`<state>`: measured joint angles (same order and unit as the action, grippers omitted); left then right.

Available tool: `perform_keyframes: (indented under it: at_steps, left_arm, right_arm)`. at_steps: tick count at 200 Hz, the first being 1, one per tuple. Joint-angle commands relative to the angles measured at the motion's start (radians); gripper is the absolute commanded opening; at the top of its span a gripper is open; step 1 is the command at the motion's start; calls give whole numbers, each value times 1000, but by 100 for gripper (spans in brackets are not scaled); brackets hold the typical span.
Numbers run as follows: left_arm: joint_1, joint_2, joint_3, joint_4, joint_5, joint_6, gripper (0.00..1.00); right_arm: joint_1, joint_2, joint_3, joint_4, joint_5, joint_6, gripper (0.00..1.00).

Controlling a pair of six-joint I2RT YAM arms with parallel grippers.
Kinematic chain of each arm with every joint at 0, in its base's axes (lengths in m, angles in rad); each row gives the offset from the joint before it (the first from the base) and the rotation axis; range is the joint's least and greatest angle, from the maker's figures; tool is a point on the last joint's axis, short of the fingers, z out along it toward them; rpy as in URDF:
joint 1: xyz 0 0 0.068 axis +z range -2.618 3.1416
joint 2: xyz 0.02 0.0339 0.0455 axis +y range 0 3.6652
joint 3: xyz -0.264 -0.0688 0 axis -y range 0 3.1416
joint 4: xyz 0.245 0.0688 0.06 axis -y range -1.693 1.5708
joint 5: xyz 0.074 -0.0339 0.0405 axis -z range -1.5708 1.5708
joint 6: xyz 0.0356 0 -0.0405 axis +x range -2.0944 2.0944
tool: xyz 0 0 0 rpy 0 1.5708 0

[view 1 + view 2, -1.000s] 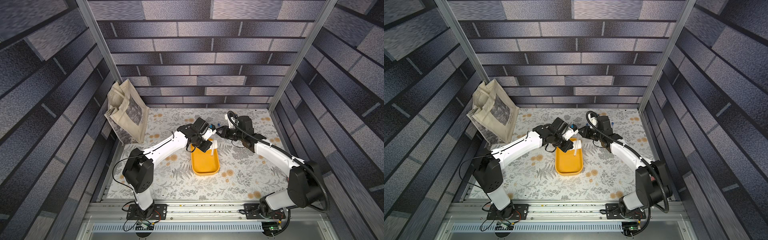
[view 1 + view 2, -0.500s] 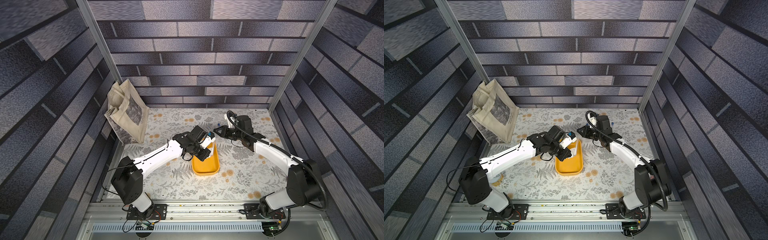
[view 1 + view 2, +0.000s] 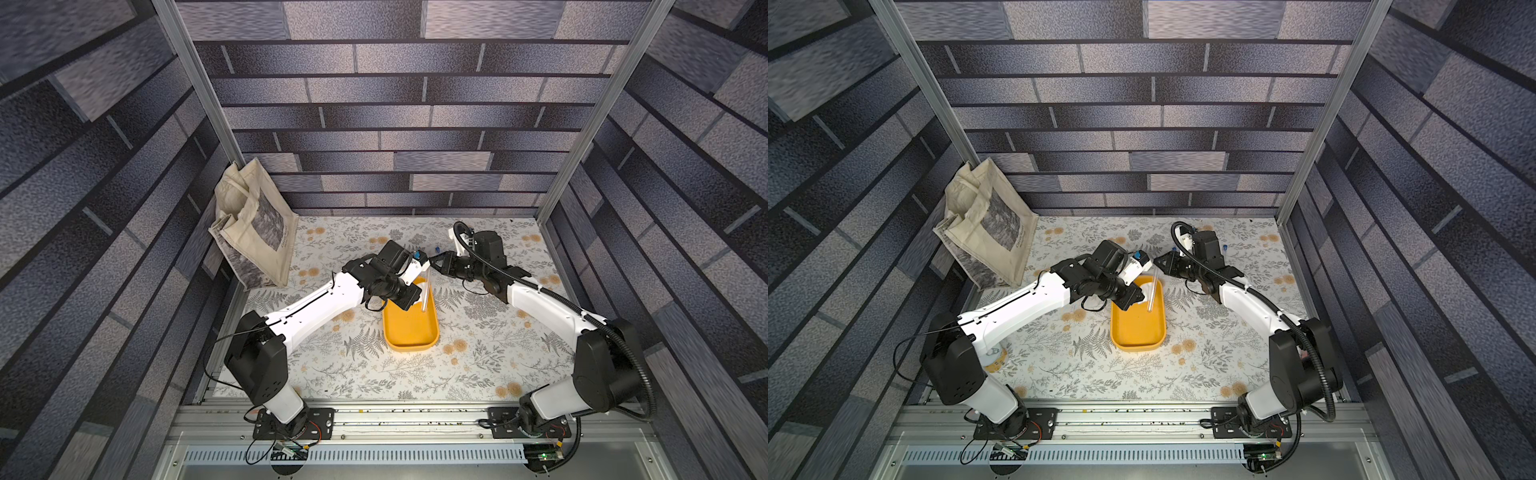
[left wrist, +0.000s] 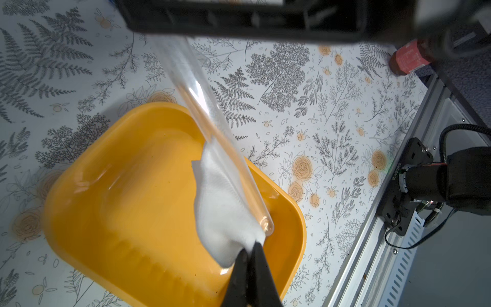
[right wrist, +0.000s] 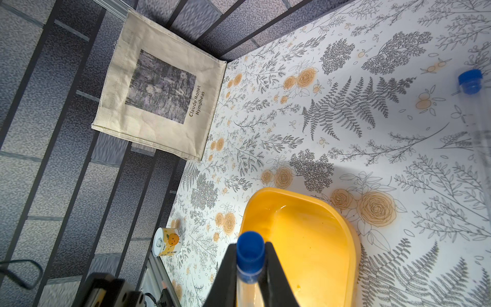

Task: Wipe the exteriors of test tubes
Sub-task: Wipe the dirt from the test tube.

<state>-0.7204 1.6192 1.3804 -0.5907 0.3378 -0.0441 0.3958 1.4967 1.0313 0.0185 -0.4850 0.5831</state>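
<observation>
Both tight: left claw (image 4: 248,252) on cloth (image 4: 220,212), right claw (image 5: 249,248) on half-hidden test tube (image 4: 214,127).

cannot see the upper end of the test tube (image 4: 212,127) in the left wrist view, lost behind a blurred black bar (image 4: 265,18). same blur over part of a red object (image 4: 409,59). cut by that picture's edge: fingers (image 4: 261,279) of the left gripper (image 4: 249,249), pinched end of the white cloth (image 4: 223,202) hidden between them, and one corner of the yellow tray (image 4: 106,212). in the right wrist view, only the capped end of that tube between the fingers (image 5: 277,276) of the right gripper (image 5: 249,245), rest out of frame; likewise a second test tube (image 5: 470,82), glass faint, cut at the edge. in both top views, too small to count tubes on the worktop (image 3: 332,374).
</observation>
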Motion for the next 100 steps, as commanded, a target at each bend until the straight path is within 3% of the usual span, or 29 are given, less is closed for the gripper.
perform_keyframes:
  at_steps: [1, 53, 100]
  left_arm:
    - [17, 32, 64, -10, 19, 24, 0]
    - [28, 71, 135, -28, 20, 32, 0]
    - [14, 50, 92, -22, 21, 17, 0]
  right_arm:
    - [-8, -15, 1, -14, -20, -6, 13]
    - [-8, -22, -1, -18, -21, -7, 13]
    - [-8, -17, 8, -26, -16, -15, 13]
